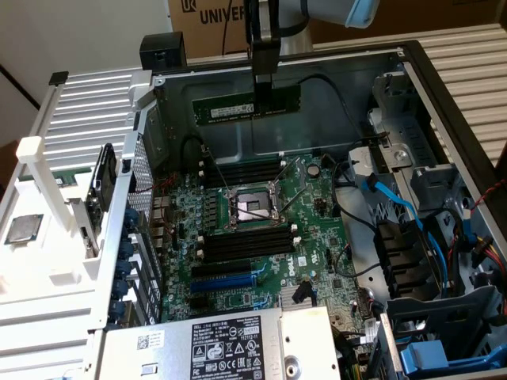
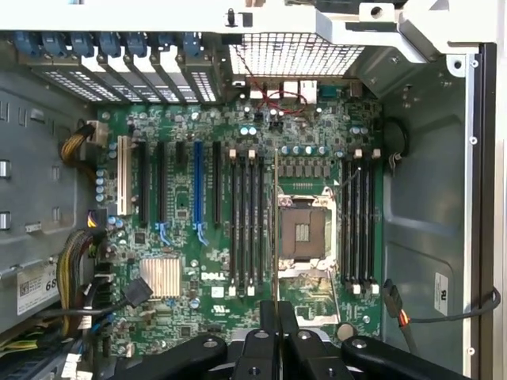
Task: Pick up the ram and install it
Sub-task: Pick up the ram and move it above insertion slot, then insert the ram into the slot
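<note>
The ram (image 1: pixel 238 105), a long green board with a pale label, hangs level above the far side of the open computer case. My gripper (image 1: pixel 264 91) comes down from above and is shut on it near its right-of-middle part. In the wrist view the ram (image 2: pixel 275 229) shows edge-on as a thin line running out from between my fingers (image 2: pixel 257 348), over the processor socket's (image 2: pixel 303 229) edge. Black memory slots (image 2: pixel 247 222) lie on one side of the socket and more memory slots (image 2: pixel 358 222) on the other. In the exterior view the slots (image 1: pixel 245 241) sit below the held stick.
The motherboard (image 1: pixel 317 261) fills the case floor, with a blue expansion slot (image 1: pixel 226 281) and a heatsink (image 2: pixel 161 277). A labelled power supply (image 1: pixel 214 348) sits at the near edge. Blue cables (image 1: pixel 396 206) and drive bays (image 1: pixel 444 317) crowd the exterior view's right. Case walls (image 1: pixel 333 87) surround it.
</note>
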You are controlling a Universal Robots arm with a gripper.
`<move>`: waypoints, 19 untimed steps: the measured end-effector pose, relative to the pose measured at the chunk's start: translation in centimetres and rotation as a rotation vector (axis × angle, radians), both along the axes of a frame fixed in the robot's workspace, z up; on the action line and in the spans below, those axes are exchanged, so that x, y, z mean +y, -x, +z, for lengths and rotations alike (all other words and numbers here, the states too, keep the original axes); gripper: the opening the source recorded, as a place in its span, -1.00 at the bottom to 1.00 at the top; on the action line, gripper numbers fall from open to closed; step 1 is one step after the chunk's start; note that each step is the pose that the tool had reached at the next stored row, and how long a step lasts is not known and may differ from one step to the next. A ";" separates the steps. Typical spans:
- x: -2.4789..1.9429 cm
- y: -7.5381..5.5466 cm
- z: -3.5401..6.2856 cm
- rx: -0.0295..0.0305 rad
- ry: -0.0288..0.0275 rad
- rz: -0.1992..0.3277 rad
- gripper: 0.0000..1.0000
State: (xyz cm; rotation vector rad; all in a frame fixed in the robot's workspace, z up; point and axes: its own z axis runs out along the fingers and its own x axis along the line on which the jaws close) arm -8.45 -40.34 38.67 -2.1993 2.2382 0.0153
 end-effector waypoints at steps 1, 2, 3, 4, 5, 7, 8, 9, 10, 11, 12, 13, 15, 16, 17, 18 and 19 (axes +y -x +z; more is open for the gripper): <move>-0.04 0.0 -0.07 0.0002 0.0018 0.000 -0.76; -0.07 0.0 -0.14 0.0006 0.0032 0.000 -0.76; -0.10 0.0 -0.23 0.0012 0.0042 0.000 -0.76; -0.12 0.0 -0.33 0.0016 0.0051 0.000 -0.76; -0.12 0.0 -0.44 0.0021 0.0064 0.000 -0.76; -0.12 0.0 -0.73 0.0028 0.0084 0.000 -0.76; -0.12 0.0 -0.91 0.0028 0.0086 0.000 -0.76; -0.12 0.0 -1.05 0.0036 0.0092 0.000 -0.76; -0.12 0.0 -1.13 0.0066 0.0099 0.000 -0.76; -0.12 0.0 -1.13 0.0080 0.0106 0.000 -0.76; -0.12 0.0 -1.13 0.0080 0.0106 0.000 -0.76; -0.12 0.0 -1.13 0.0080 0.0106 0.000 -0.76; -0.12 0.0 -1.14 0.0080 0.0107 0.000 -0.76; -0.12 0.0 -1.14 0.0080 0.0107 0.000 -0.76; -0.12 0.0 -1.14 0.0080 0.0108 0.000 -0.76; -0.12 0.0 -1.14 0.0080 0.0108 0.000 -0.76; -0.12 0.0 -1.14 0.0080 0.0108 0.000 -0.76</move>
